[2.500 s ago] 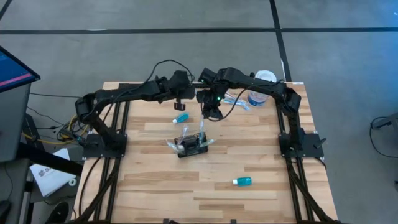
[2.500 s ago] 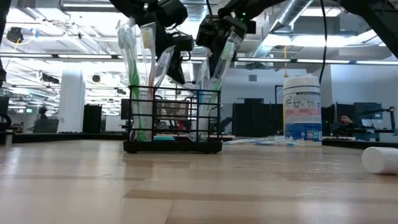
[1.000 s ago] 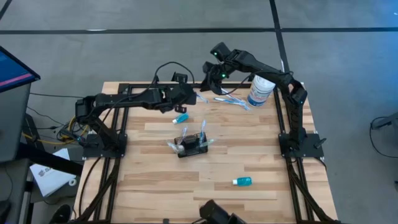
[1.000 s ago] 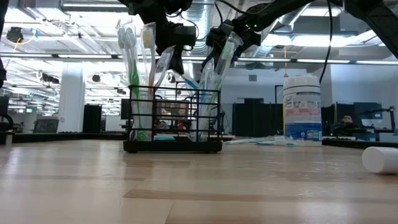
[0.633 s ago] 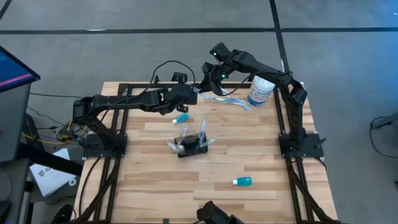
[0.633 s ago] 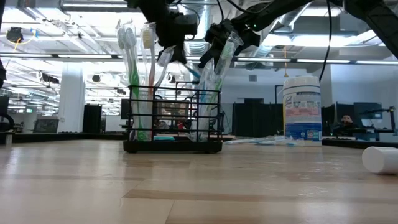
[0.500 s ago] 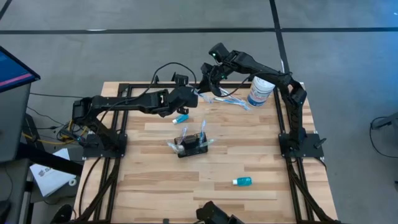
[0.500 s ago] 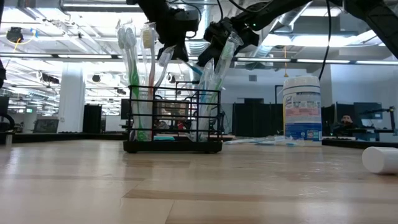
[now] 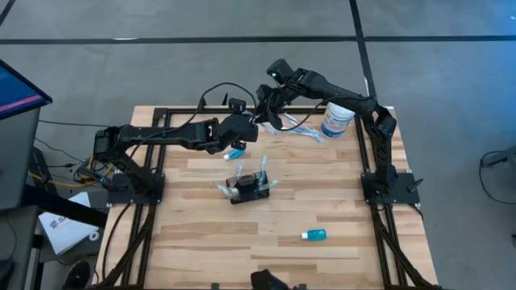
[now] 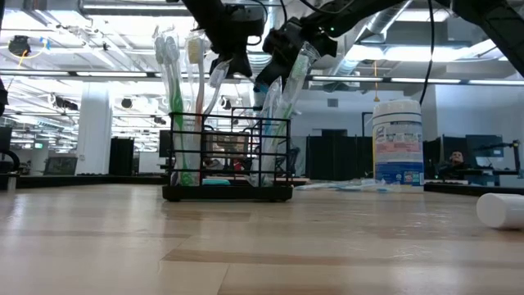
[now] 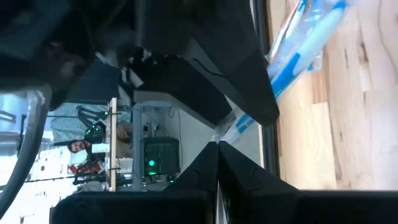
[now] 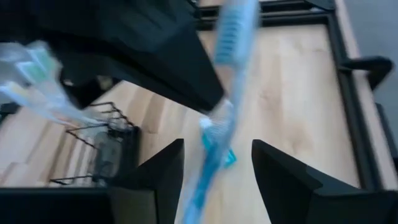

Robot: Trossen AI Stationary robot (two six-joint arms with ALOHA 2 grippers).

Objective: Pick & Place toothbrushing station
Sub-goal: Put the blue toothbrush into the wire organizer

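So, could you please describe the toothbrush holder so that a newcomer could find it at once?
Start from the wooden table and look to its middle, in front of both arms. There stands the black wire-mesh holder, with toothbrushes sticking up from it. Unlike the white canister at the far right corner, it is low, dark and see-through.

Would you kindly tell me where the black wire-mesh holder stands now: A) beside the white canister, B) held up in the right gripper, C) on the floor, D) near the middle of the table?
D: the black wire-mesh holder stands on the wooden table near its middle, with no gripper on it.
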